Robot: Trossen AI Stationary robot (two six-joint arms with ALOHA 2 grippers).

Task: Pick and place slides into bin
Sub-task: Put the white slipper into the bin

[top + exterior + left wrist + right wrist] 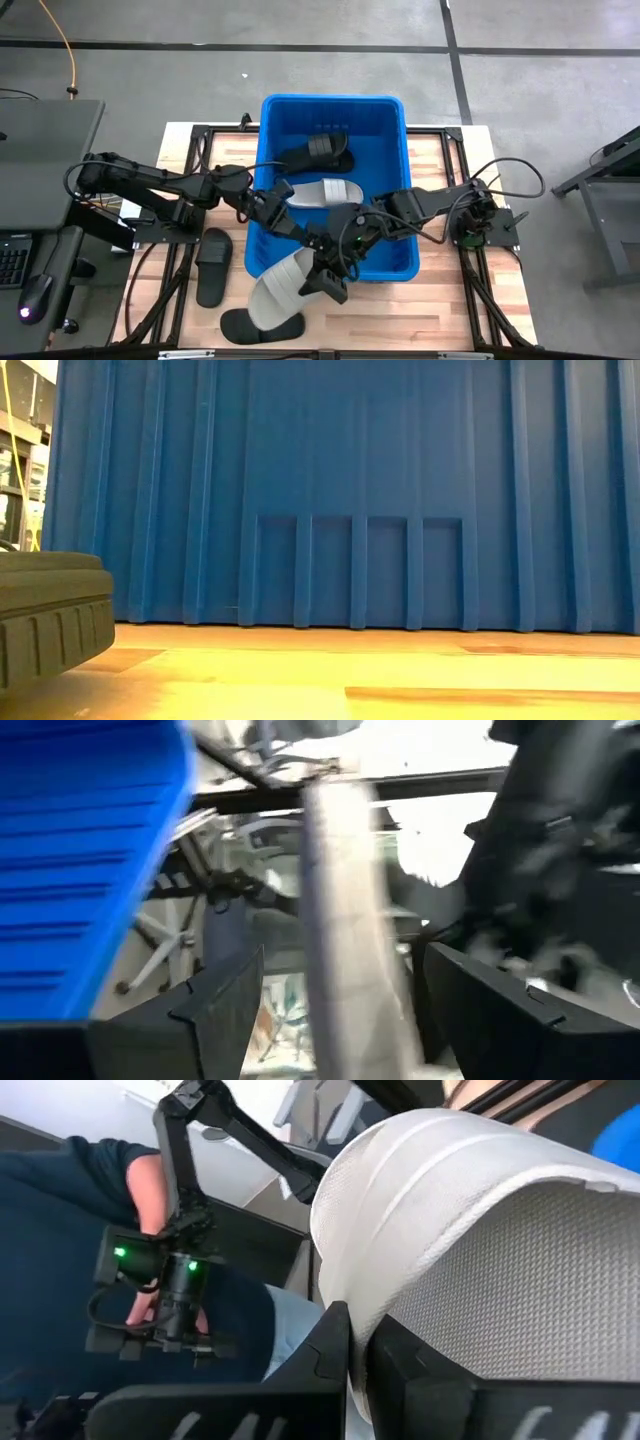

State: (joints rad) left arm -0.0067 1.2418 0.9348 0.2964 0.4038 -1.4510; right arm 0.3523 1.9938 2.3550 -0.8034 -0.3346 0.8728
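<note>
Wooden tabletop (440,170): a grey slide (281,290) is clamped in the right gripper (330,284) at the bin (396,262) corner; the left gripper (272,198) is held wide over the bin.

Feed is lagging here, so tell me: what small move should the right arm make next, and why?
Probably hold the slide's edge between the left gripper's open fingers, so that the left can close on it and the right let go. The right gripper is shut on a light grey ribbed-strap slide that hangs outside the bin's near wall, above the wooden table.
</note>
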